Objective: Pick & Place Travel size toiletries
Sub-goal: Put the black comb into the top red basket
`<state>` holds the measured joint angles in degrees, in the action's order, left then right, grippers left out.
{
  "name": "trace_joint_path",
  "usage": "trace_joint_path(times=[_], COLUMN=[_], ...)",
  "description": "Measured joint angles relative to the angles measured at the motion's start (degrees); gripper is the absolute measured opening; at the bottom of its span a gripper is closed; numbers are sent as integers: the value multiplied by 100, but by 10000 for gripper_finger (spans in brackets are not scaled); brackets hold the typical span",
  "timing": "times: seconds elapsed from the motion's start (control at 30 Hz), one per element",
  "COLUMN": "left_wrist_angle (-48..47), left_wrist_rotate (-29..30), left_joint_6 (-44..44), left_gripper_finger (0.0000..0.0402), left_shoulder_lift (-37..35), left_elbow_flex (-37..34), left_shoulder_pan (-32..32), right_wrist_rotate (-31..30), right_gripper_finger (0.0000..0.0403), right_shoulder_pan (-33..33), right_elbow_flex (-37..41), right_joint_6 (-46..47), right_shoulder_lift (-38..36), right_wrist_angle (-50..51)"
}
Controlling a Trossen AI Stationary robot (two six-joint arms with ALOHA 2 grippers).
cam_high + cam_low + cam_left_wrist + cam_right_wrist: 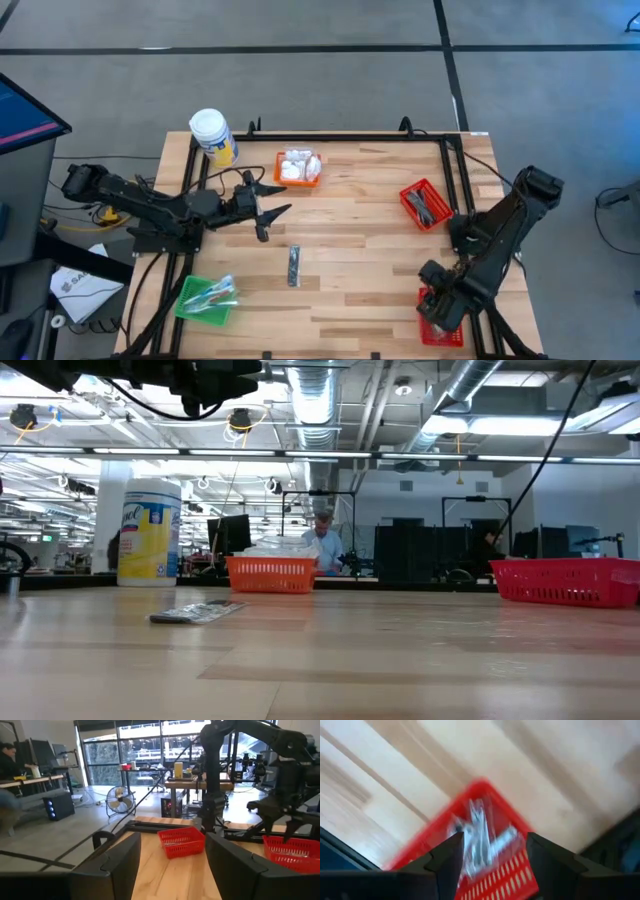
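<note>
One dark sachet (293, 265) lies loose on the bench (360, 250), about mid-board, apart from every basket. Nearest the front edge, the right gripper (437, 300) hangs over the near red basket (440, 328); in its wrist view the jaws stand apart with nothing between them, and clear-wrapped sticks (480, 837) lie in the basket just below, though that view is blurred and I cannot say how many. That reads as a drop just made. At the front left corner sits a green basket (207, 299) holding more clear-wrapped items. Farther back, the left gripper (266, 208) waits above the board with jaws partly spread and empty. Beyond it are the orange basket (298, 168) of white packets (299, 164), a second red basket (424, 203) with dark sachets, and the wipes jar (212, 135). Next, I judge, one arm must reach for the loose sachet, a low, flat grasp.
</note>
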<state>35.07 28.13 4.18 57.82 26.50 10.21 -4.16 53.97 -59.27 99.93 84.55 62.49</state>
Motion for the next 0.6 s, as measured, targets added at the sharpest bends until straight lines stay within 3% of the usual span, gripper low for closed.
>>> trace_joint_path(times=[0.17,0.37,0.6], left_wrist_angle=[-76,-286,-1077], left_wrist_rotate=[-177,-945,-1203], left_joint_6=[-232,-740,-1249], left_gripper_finger=[213,204,142], left_shoulder_lift=[0,-2,0], left_elbow_flex=[0,0,0], left_shoulder_pan=[77,68,64], right_wrist_rotate=[-935,-1930,-2172], right_gripper_finger=[191,175,169], right_shoulder_pan=[-271,-870,-1667], right_elbow_flex=[0,0,-1], right_joint_6=[-744,-2347,-4981], right_shoulder_lift=[-340,-568,-306], right_wrist_angle=[-36,-599,-2232])
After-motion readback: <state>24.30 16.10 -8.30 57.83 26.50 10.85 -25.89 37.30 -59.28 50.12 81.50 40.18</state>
